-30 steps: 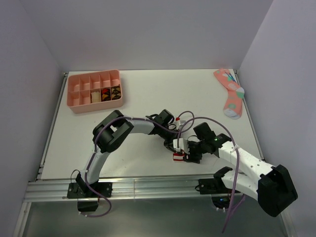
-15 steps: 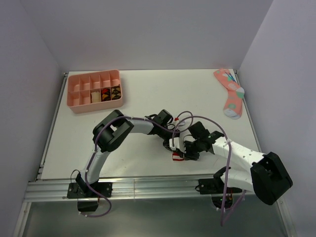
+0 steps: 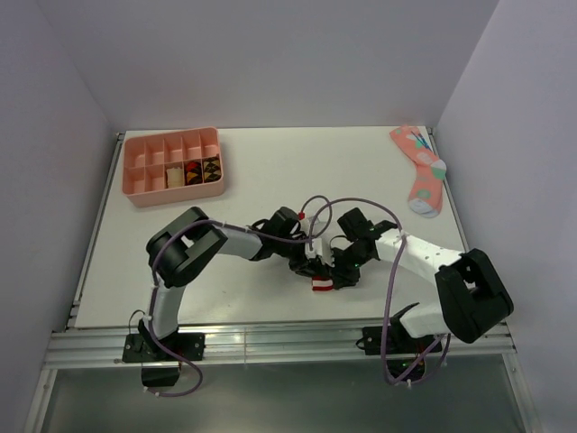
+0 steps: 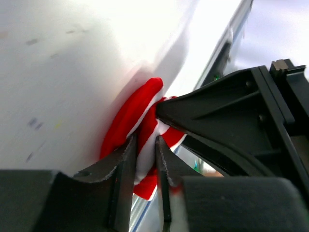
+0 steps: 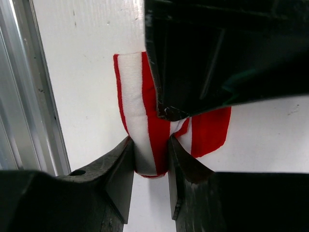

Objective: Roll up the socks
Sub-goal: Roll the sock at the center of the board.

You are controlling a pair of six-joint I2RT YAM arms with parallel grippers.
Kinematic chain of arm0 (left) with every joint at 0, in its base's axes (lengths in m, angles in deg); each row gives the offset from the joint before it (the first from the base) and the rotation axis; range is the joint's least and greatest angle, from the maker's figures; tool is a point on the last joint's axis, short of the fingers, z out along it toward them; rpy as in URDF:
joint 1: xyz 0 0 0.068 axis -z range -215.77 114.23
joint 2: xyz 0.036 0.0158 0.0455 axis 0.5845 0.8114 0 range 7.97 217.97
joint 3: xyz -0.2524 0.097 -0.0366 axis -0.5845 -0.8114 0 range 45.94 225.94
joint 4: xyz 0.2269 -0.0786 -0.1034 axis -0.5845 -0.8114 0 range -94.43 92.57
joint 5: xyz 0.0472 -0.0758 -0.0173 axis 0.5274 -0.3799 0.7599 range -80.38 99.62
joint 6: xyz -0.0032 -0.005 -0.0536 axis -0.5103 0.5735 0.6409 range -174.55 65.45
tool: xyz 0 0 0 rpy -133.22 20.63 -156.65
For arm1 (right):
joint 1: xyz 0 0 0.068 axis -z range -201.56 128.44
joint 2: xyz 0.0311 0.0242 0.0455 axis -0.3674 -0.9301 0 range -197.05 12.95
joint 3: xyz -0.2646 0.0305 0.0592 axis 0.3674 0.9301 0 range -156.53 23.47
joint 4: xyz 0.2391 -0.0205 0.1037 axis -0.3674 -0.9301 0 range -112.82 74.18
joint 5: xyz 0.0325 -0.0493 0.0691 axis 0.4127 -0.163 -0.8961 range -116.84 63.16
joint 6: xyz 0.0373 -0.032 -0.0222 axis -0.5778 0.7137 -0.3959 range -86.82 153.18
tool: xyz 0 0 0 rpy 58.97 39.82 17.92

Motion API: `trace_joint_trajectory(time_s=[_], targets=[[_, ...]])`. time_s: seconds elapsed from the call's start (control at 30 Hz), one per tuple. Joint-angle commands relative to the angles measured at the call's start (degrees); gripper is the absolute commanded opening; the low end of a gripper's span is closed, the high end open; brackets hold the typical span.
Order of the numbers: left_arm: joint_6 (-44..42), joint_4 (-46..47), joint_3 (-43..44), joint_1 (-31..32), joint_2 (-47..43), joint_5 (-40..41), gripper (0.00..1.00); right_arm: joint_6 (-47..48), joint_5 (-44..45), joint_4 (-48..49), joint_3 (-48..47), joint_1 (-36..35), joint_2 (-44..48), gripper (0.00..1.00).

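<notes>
A red-and-white striped sock [image 3: 322,285] lies bunched near the table's front edge, between both grippers. In the left wrist view, my left gripper [image 4: 145,145] pinches a fold of the striped sock [image 4: 130,116] between its two fingers, with the right gripper's black body close on the right. In the right wrist view, my right gripper [image 5: 149,145] is shut on the rounded end of the sock [image 5: 137,92], and the left gripper's black finger covers the part above it. From above, the left gripper [image 3: 311,268] and right gripper [image 3: 334,274] meet over the sock.
A pink compartment tray [image 3: 173,168] stands at the back left, with small rolled items in some cells. A pink sock with a teal and grey pattern [image 3: 420,170] lies at the back right. The metal rail [image 3: 270,336] of the table's front edge runs just below the striped sock.
My right gripper has closed in on the striped sock and its arm has swung left. The left arm has leaned a little to the left while keeping hold of the sock.
</notes>
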State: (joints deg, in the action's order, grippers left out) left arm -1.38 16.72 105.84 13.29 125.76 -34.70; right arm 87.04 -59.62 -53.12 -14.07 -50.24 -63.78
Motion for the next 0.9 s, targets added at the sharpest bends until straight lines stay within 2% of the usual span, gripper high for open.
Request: trace_joint_trajectory(time_s=[0.0, 0.17, 0.37, 0.7, 0.87], targets=[[5.70, 8.33, -4.87, 0.16, -4.06, 12.13, 0.28, 0.54, 0.61, -2.16, -2.54, 1.53, -2.02, 0.27], [9.23, 14.57, -9.79, 0.16, -8.98, 19.33, 0.31, 1.59, -0.88, -4.53, -4.55, 2.93, -5.27, 0.27], [6.95, 16.26, -15.51, 0.16, -16.27, 27.78, 0.32, 4.57, -3.26, -10.50, -8.68, 5.65, -10.36, 0.27], [-0.60, 18.01, -28.07, 3.76, -30.95, 47.20, 0.33, 7.40, -6.07, -20.97, -18.70, 9.88, -23.10, 0.27], [-11.66, 13.27, -26.59, 9.20, -34.30, 55.72, 0.34, 3.54, -4.85, -21.67, -22.39, 10.23, -28.82, 0.27]])
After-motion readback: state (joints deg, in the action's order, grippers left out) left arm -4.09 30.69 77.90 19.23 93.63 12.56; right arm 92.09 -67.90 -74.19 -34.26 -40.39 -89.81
